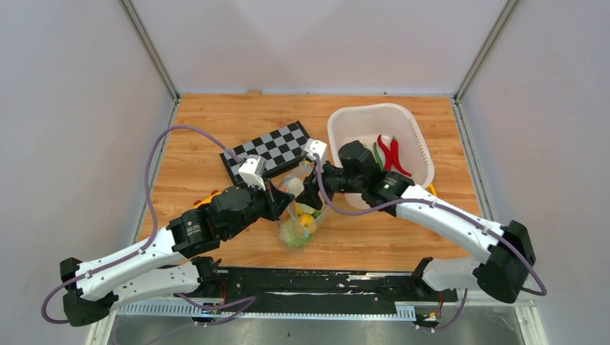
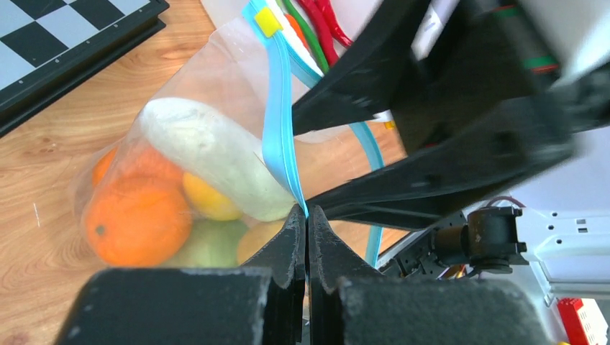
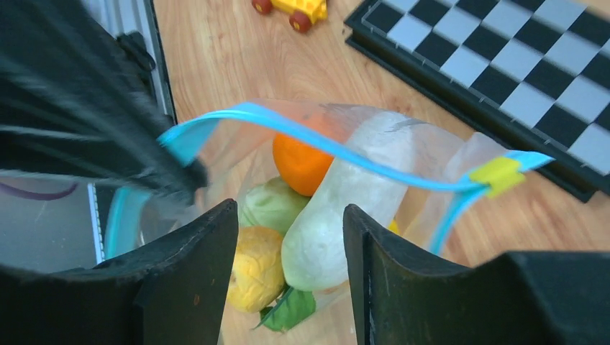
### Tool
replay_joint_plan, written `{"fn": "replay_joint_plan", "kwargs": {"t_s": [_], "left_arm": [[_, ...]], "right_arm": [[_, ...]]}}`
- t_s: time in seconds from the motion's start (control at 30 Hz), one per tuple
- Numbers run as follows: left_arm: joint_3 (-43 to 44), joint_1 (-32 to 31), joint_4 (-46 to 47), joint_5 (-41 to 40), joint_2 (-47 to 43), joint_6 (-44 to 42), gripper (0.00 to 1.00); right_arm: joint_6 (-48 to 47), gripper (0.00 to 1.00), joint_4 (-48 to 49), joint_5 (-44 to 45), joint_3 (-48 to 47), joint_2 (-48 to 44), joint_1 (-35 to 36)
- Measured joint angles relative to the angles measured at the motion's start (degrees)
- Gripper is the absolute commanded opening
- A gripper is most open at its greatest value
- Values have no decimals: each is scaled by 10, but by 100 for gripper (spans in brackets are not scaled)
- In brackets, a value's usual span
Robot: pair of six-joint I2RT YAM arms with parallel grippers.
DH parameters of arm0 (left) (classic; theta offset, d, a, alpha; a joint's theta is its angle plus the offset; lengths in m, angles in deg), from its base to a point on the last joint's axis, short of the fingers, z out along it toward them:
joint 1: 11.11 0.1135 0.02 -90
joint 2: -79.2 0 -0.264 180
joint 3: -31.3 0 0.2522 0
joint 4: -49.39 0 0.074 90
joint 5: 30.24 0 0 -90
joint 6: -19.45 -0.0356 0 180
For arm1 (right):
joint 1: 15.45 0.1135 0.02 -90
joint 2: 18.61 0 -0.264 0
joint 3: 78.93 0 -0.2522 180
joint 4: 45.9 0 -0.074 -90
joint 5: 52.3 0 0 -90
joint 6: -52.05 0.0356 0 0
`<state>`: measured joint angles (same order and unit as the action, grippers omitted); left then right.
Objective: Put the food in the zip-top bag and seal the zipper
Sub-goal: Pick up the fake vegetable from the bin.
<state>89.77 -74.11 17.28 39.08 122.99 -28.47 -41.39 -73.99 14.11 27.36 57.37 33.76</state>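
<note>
Pinching the zipper point(image 2: 277, 122) with my left jaws, right jaws spread above the zip-top bag point(image 2: 216, 79); orange point(image 2: 137, 219) and radish point(image 2: 208, 162) inside, peppers point(image 1: 389, 152) upper right in the basket point(image 1: 360, 111), mouth unsealed.

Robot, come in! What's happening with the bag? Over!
Left gripper shut on the zipper. Right gripper open at the mouth. Zip-top bag unsealed, orange and radish inside. Peppers outside, in the basket.

zip-top bag point(image 1: 298, 215) mouth: crowded by left hand point(image 2: 307, 214), right hand point(image 3: 289, 210) | behind: chessboard point(image 1: 273, 147), basket point(image 1: 419, 135) close | passable: desk point(image 1: 216, 115) far edge, near-right
</note>
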Motion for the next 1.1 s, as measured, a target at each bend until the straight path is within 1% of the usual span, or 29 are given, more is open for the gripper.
{"fn": "replay_joint_plan", "kwargs": {"t_s": [0.13,0.23,0.27,0.3,0.37,0.43,0.47,0.53,0.6,0.63,0.67,0.73,0.9,1.1], "left_arm": [[0,0,-3,-4,-5,0,0],[0,0,-3,-4,-5,0,0],[0,0,-4,-4,-5,0,0],[0,0,-4,-5,-5,0,0],[0,0,-5,-5,-5,0,0],[0,0,-5,-5,-5,0,0],[0,0,-5,-5,-5,0,0],[0,0,-5,-5,-5,0,0],[0,0,-7,-5,-8,0,0],[0,0,-7,-7,-10,0,0],[0,0,-7,-8,-12,0,0],[-1,0,-8,-9,-16,0,0],[-1,0,-13,-10,-19,0,0],[-1,0,-19,-15,-23,0,0]], "right_arm": [[-7,56,3,7,1,-83,0],[-14,60,18,38,5,-155,0],[-16,64,29,59,9,-176,0],[-18,66,38,85,16,-196,-1],[-17,66,52,155,29,-219,-10],[-6,66,55,226,30,-215,-44],[5,66,53,252,29,-202,-71],[24,67,41,274,28,-166,-135],[43,68,22,280,24,-110,-198],[54,70,1,276,22,-64,-234],[59,71,-14,272,20,-35,-254],[64,73,-45,257,10,18,-282],[68,78,-89,233,-47,134,-315],[59,77,-133,223,-142,232,-328]]}}
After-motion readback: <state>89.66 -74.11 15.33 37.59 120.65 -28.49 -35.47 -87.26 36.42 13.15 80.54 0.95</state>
